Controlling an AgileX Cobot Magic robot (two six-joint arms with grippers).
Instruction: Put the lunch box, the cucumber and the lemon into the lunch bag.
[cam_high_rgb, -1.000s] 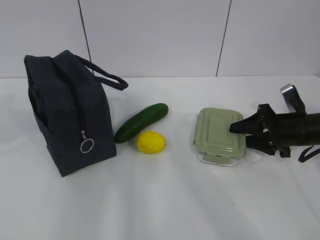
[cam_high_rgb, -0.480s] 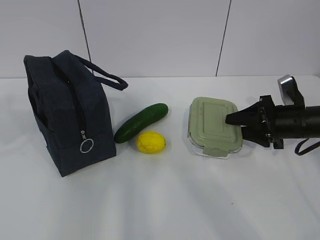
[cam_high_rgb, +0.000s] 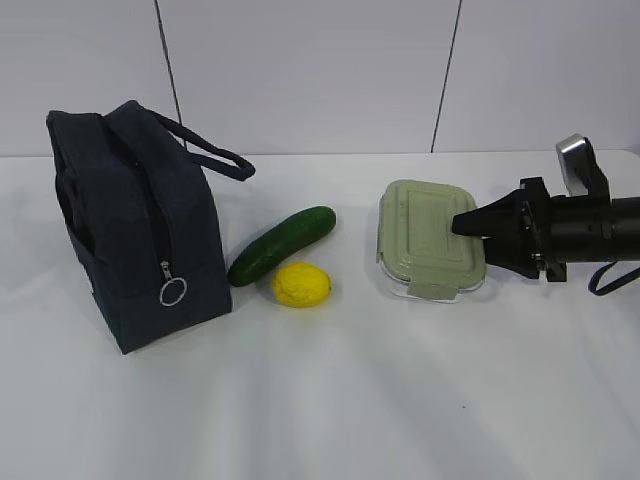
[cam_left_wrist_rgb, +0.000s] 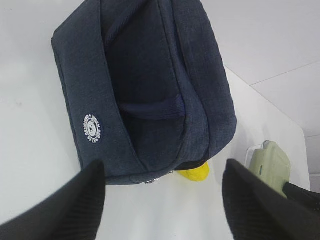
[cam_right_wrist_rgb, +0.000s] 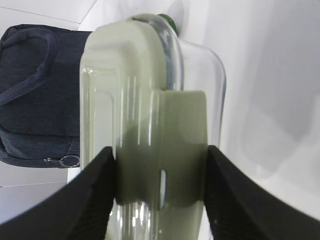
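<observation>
The right gripper (cam_high_rgb: 468, 224), arm stretched level across the table (cam_high_rgb: 350, 400), clamped the lunch box (cam_high_rgb: 430, 240); the left gripper (cam_left_wrist_rgb: 162, 200), fingers spread, hung above the lunch bag (cam_left_wrist_rgb: 150, 95).

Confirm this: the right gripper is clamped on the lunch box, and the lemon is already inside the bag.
Wrong on the lemon: the exterior view shows it on the table beside the cucumber, outside the bag. The right gripper is indeed clamped on the lunch box.

Bright even light, soft shadows; wrist views blurred up close.
</observation>
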